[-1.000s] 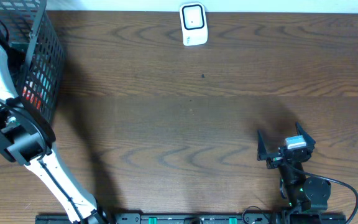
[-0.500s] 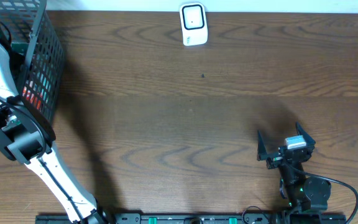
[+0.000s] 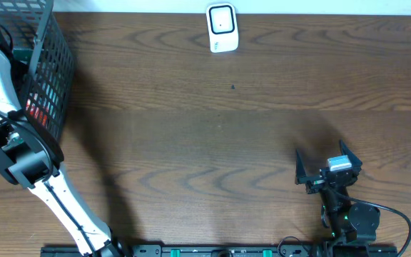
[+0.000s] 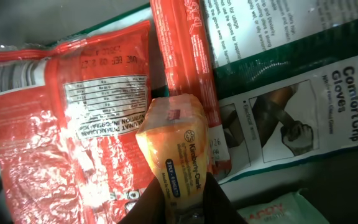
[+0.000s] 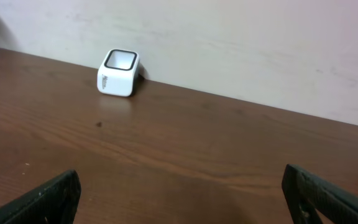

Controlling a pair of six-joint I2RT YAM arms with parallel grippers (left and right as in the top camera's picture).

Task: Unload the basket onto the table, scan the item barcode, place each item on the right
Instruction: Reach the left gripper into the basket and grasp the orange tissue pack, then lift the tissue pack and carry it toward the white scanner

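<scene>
Left wrist view: left tool [image 4: 182,208] pinches the near end of an orange packet [image 4: 174,140], one finger on each side of it. The packet's long axis runs straight away from the tool. It lies on top of a red pouch [image 4: 73,112] and beside a glove pack [image 4: 303,106]. No barcode is readable on the face shown.

Overhead: the left arm reaches into the wire basket [image 3: 52,68] at the table's far left corner, so the packet is still inside it. The scanner [image 3: 221,28] stands at the far edge near the middle, well apart from the basket and to its right. Right tool [image 3: 325,165] sits spread wide at the near right, holding nothing. The left arm is the one placed to carry.

Surface: dark wood-grain table [image 3: 227,128], bare between basket and scanner. Pale wall [image 5: 229,43] behind.
</scene>
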